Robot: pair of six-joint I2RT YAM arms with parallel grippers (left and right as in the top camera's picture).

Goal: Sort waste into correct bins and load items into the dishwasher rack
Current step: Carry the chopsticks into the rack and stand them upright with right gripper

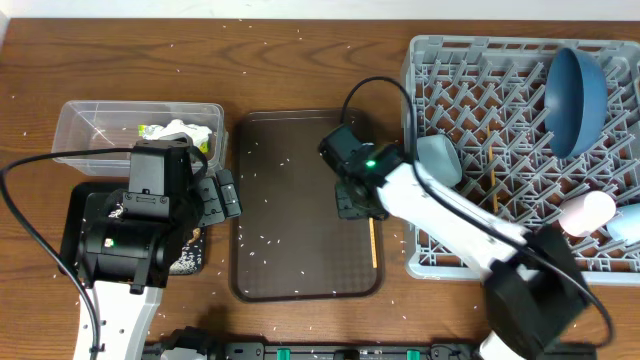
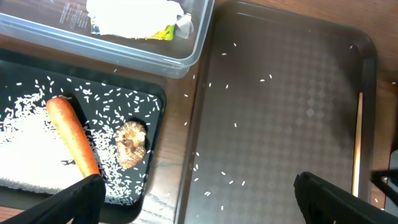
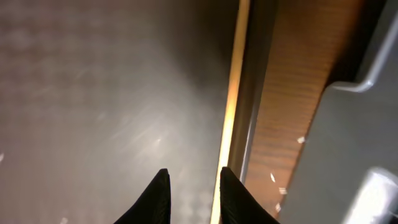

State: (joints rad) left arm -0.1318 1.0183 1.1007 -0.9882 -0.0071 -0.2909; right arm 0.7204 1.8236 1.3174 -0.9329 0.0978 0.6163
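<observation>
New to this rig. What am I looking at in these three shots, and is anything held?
It is a two-armed robot at a wooden table. One picture looks down from above; the other two come from a camera on each wrist. On the table: a clear tub with a napkin and wrapper; a black tray with a carrot, brown chunk and rice; a brown serving tray; a grey dishwasher rack holding a blue bowl, light grey cup, pinkish cup and light blue cup. The left end effector is wide open and empty. The right end effector is over a chopstick at the serving tray's edge, jaws narrowly apart, not visibly gripping it.
</observation>
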